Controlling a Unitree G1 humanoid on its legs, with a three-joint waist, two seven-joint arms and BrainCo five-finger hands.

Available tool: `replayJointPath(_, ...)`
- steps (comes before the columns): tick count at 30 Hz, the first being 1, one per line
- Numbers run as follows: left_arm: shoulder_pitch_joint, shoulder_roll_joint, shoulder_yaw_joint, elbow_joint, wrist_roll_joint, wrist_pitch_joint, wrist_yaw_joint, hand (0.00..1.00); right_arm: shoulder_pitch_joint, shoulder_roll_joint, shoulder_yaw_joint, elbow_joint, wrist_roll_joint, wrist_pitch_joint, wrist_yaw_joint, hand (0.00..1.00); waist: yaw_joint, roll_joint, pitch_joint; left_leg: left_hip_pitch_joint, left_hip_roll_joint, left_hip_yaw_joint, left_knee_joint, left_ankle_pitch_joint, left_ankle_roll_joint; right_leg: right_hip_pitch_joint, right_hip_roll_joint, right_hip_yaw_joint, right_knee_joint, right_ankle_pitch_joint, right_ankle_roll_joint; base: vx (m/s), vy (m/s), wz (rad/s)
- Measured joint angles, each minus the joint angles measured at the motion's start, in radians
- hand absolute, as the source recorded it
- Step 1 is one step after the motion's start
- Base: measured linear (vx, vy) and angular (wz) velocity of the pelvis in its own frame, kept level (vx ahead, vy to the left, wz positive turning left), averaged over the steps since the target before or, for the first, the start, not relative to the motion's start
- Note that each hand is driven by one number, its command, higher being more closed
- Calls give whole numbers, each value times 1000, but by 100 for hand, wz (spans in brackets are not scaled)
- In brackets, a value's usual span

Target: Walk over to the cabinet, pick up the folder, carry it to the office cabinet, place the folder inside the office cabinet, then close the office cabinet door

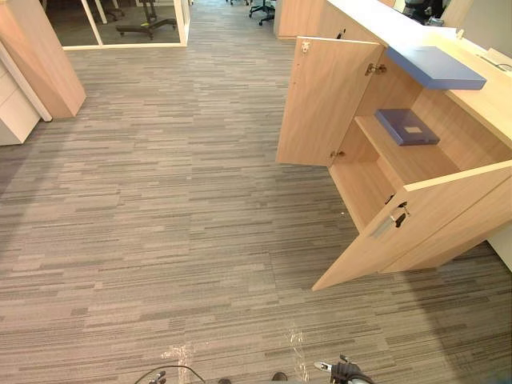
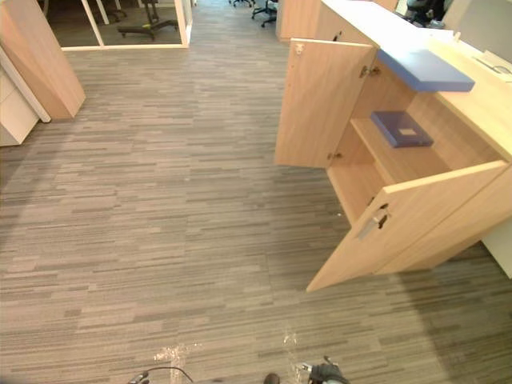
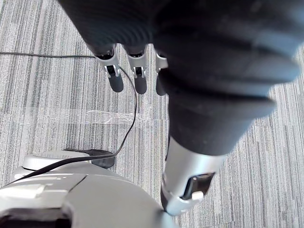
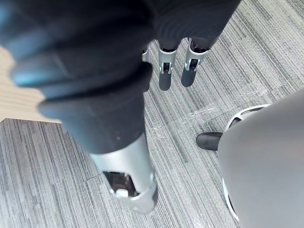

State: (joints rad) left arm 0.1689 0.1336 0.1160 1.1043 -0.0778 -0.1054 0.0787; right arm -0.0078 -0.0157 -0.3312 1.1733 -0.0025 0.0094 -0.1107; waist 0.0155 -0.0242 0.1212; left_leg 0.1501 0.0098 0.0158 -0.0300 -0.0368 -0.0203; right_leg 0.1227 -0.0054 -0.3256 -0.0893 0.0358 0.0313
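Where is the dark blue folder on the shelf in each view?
Left eye view: folder right of centre, on the shelf.
Right eye view: folder same place, slightly further left.
Left wrist view: left hand over carpet.
Right wrist view: right hand over carpet.
Shared landmark: far open door.

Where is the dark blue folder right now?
On the right of the left eye view, the dark blue folder lies on the shelf inside the open cabinet, below a light blue board.
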Motion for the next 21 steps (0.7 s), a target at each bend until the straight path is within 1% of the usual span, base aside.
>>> replayJointPath(5,-1,0,0,0,16,0,1,0,0,0,1,0,0,0,0,0,0,-2,1,0,0,0,0,0,0,0,0,0,0,0,0,0,0,0)
replayJointPath(11,-7,0,-1,-13,69,-1,14,0,-5,0,0,0,1,-2,-3,0,0,-1,12,-5,0,-1,0,0,0,-4,0,-1,0,0,0,0,0,0)
replayJointPath(13,-10,0,-1,-14,69,-1,15,0,-8,0,-1,0,1,-2,-9,0,0,-4,17,-10,0,-4,0,0,0,-8,0,-4,0,0,0,0,0,2)
replayJointPath(14,-10,0,-1,-15,69,-1,15,0,-9,0,-2,0,1,-2,-10,0,0,1,17,-10,0,-5,0,0,0,-8,0,-6,0,0,0,0,0,6)
replayJointPath(21,-18,1,-1,-15,68,-1,15,0,-13,2,-4,1,0,-2,-14,0,0,0,17,-29,-4,-18,-4,1,1,-20,-4,-30,0,0,0,15,3,5)
